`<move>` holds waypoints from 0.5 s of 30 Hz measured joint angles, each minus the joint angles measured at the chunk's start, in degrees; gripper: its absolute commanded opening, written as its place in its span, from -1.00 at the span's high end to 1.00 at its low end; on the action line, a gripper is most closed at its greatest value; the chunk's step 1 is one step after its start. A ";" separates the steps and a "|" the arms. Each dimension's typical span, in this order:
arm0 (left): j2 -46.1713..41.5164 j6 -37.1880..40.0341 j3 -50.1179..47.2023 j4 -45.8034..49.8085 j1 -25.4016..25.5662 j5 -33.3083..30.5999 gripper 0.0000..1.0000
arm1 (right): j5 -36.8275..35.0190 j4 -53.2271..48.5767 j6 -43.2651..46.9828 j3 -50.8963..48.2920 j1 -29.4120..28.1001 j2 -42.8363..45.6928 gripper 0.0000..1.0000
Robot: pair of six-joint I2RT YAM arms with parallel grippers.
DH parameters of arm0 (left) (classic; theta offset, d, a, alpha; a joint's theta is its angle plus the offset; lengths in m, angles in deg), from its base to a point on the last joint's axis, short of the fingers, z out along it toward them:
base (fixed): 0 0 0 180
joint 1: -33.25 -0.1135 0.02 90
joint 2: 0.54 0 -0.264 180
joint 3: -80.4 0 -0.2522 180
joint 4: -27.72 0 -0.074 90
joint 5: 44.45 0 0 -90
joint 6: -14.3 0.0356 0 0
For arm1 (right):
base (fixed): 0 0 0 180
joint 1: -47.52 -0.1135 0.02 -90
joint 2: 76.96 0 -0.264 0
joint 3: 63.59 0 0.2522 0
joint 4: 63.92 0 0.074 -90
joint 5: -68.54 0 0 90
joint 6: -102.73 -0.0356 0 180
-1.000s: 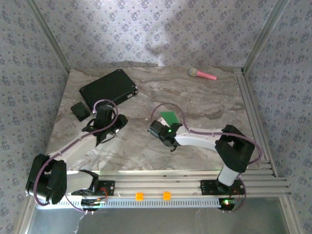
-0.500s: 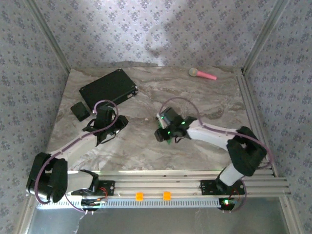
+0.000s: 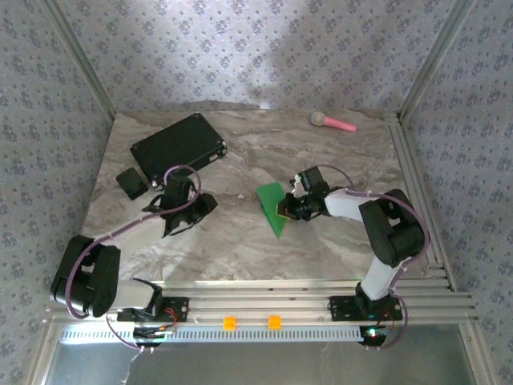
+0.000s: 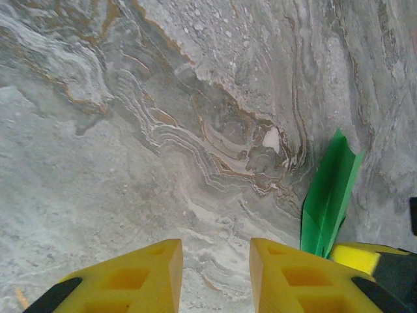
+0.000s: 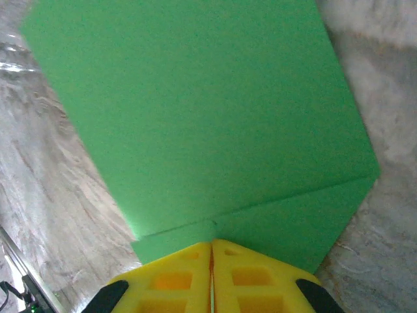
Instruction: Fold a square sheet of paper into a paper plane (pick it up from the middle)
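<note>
Paper, bright green and folded to a wedge, sits near the middle of the tabletop, a little toward 3 o'clock, its broad end at 12 o'clock and its tip at 6 o'clock. The tabletop is grey marbled stone. A black case lies flat at 10 o'clock, well apart from the paper.

The right arm reaches in from 3 o'clock, and the right jaws are pressed together on the paper's 3 o'clock edge, pressing on it. In the right wrist view the yellow fingers meet with no gap, and the sheet spreads out beyond them with one straight crease running across it close to the tips.

The left arm stretches up from 7 o'clock. The left jaws hang over bare stone at 9 o'clock of the paper, apart from it, their yellow fingers partly spread with nothing between them. From the left wrist the paper shows at 4 o'clock as a narrow green blade standing tilted.

A small black pad lies just beside the case at its 7 o'clock corner. A pink-handled toy rests at 1 o'clock by the far edge.
</note>
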 measured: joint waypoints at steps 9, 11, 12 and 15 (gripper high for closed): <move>4.52 0.11 2.51 -0.92 1.68 2.60 0.49 | -5.49 6.78 -15.52 -4.66 -4.37 0.90 0.77; 5.95 0.39 3.89 -1.51 2.60 3.56 0.54 | -7.32 12.33 -22.10 -8.22 -5.79 2.25 0.73; 6.71 0.63 4.87 -1.66 3.15 4.22 0.57 | -8.37 15.89 -25.38 -10.27 -6.64 2.95 0.72; 9.25 1.46 8.04 -2.34 4.87 6.03 0.63 | -11.10 21.55 -31.45 -13.55 -9.18 4.50 0.61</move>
